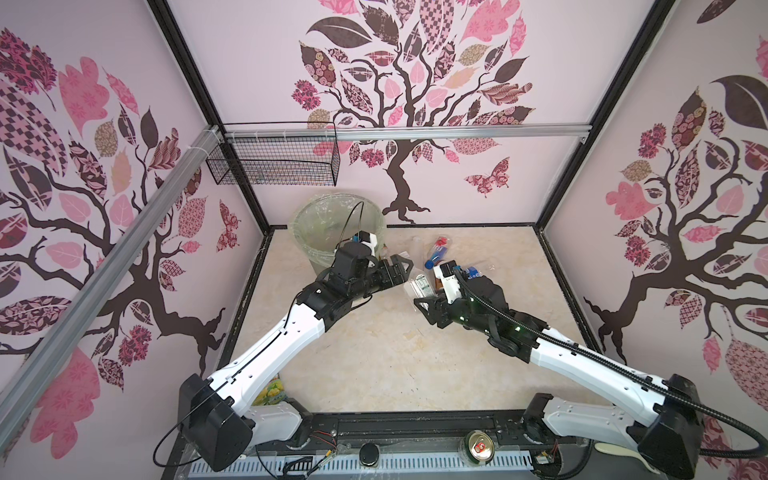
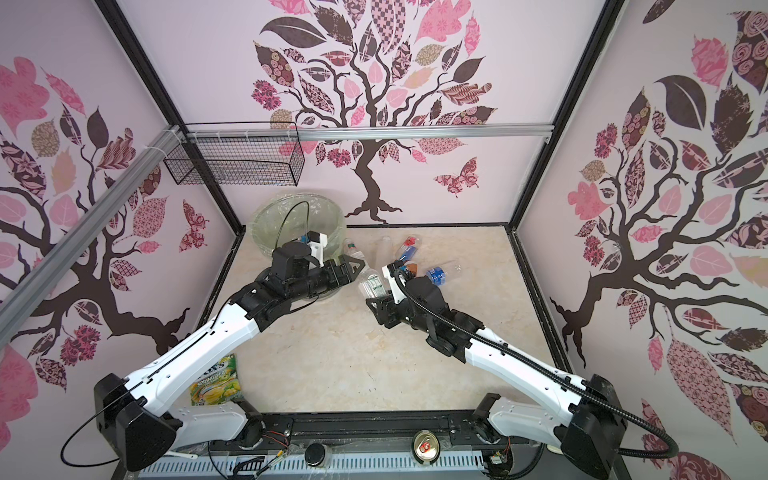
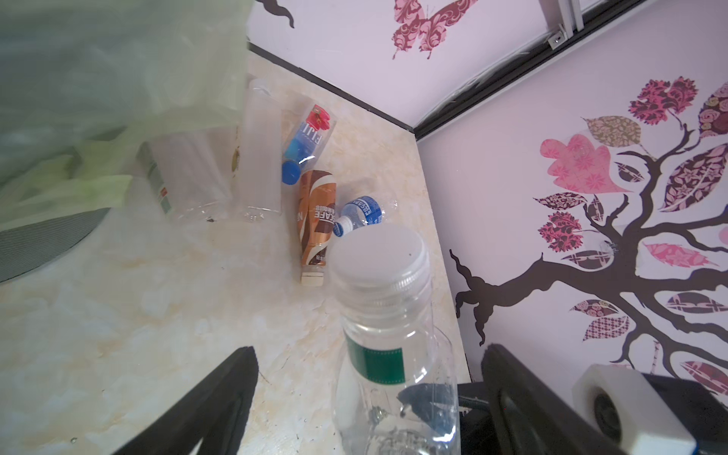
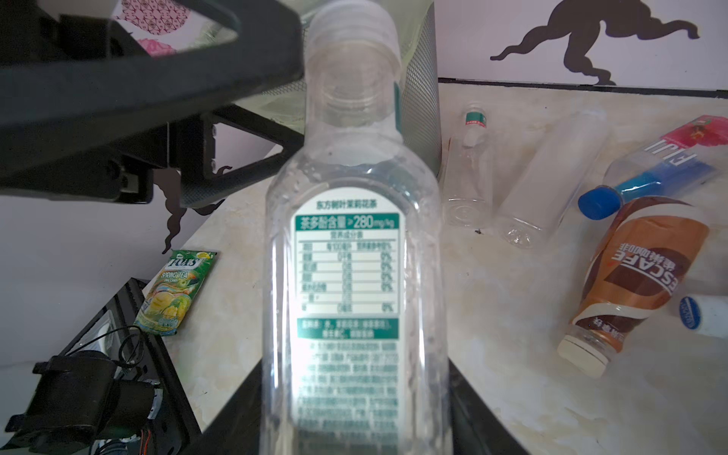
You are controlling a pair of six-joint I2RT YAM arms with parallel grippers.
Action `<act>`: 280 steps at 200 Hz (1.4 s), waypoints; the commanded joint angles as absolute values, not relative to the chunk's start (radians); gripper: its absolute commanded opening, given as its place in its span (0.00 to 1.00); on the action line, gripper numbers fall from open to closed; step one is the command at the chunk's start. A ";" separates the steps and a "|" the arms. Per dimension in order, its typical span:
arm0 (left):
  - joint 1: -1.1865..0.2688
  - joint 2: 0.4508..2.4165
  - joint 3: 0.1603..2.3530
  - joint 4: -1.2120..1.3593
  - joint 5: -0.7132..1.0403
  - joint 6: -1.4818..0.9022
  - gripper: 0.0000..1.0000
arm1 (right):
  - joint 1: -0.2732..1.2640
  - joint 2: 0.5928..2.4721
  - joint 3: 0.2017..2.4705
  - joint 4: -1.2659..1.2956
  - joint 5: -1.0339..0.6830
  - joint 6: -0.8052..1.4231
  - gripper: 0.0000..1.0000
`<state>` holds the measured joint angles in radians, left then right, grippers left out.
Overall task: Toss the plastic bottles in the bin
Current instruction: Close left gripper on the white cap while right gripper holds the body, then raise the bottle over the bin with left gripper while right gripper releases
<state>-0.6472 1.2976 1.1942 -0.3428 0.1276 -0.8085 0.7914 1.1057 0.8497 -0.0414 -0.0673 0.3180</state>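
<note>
Right wrist view: the right jaws clamp a clear green-labelled bottle (image 4: 354, 236), its capped end at the wide-spread left jaws. Other bottles (image 3: 315, 220) lie on the desk (image 1: 374, 353) near the bin (image 1: 307, 232).

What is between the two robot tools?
A clear bottle with a green label. The right tool holds it, and its white-capped neck pokes between the left tool's open fingers. Both wrist views show this.

Clear green-label btl (image 4: 354, 256) held aloft; other btls (image 3: 315, 220) lie near bin (image 1: 309, 245).
</note>
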 commanded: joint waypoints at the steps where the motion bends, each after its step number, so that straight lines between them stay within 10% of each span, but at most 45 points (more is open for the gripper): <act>1: -0.668 1.319 1.250 -0.323 0.084 -0.782 0.87 | 0.798 1.061 0.848 -0.034 -0.093 0.334 0.51; 173: -0.672 1.351 1.268 -0.222 0.065 -0.792 0.39 | 0.797 1.055 0.869 -0.033 -0.124 0.342 0.53; 280: -0.663 1.399 1.427 -0.319 0.005 -0.712 0.36 | 0.796 0.999 0.898 -0.082 -0.041 0.303 1.00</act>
